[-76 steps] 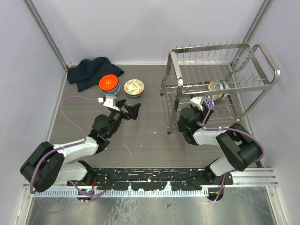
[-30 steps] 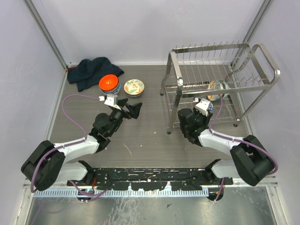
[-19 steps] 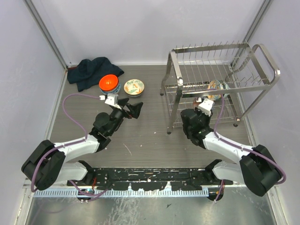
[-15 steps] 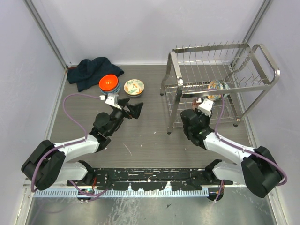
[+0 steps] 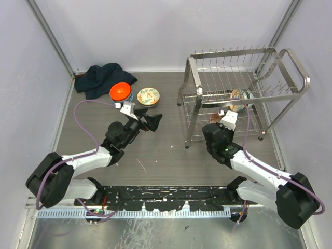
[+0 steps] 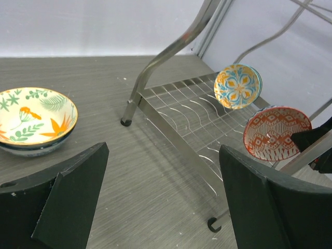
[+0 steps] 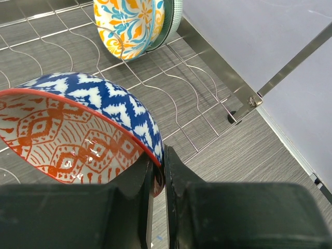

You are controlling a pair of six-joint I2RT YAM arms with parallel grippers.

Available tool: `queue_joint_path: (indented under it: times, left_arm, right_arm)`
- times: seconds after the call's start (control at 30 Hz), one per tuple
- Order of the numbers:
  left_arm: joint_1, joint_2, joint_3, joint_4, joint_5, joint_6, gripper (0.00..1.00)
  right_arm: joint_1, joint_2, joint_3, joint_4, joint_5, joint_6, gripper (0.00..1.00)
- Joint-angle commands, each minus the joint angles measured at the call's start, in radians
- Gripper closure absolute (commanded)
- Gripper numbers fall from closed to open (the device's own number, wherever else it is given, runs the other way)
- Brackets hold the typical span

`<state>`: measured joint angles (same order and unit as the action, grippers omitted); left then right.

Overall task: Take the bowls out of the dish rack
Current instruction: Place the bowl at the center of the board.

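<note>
The dish rack (image 5: 300, 66) stands at the right; its lower shelf (image 6: 179, 111) also shows in the left wrist view. My right gripper (image 7: 158, 162) is shut on the rim of a bowl (image 7: 72, 132), red-patterned inside and blue-and-white outside, held tilted just above the lower shelf wires (image 7: 205, 98) near the rack's front. A blue-and-orange floral bowl (image 5: 239, 97) leans on edge further back on that shelf. An orange bowl (image 5: 120, 92) and a cream leaf-patterned bowl (image 5: 148, 96) sit on the table at left. My left gripper (image 5: 149, 121) hovers open and empty beside them, facing the rack.
A dark cloth (image 5: 101, 78) lies crumpled in the back left corner behind the orange bowl. The rack's upright legs (image 6: 155, 67) and front shelf rail stand between the two grippers. Walls close in on both sides.
My right arm has swung its elbow out to the right while the gripper keeps hold of the bowl. The left gripper has drifted slightly right toward the rack, still open.
</note>
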<state>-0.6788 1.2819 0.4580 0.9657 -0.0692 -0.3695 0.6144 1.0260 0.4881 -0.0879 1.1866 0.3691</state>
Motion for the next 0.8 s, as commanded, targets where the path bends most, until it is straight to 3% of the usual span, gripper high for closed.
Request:
queue_joint_path:
  times: [0.0,0.53,0.77]
  left_arm:
    - [-0.012,0.011,0.043,-0.015,0.026,0.003,0.05]
    - [-0.056,0.016,0.071,-0.043,0.071,0.034,0.06]
    - [-0.107,0.049,0.061,0.053,0.254,0.118,0.06]
  right_arm:
    - [0.005,-0.096,0.05,0.057,0.005,0.077,1.0]
    - [0.005,-0.164,0.088,-0.032,-0.105,0.11,1.0]
    - [0.004,-0.155,0.108,-0.043,-0.143,0.117,1.0]
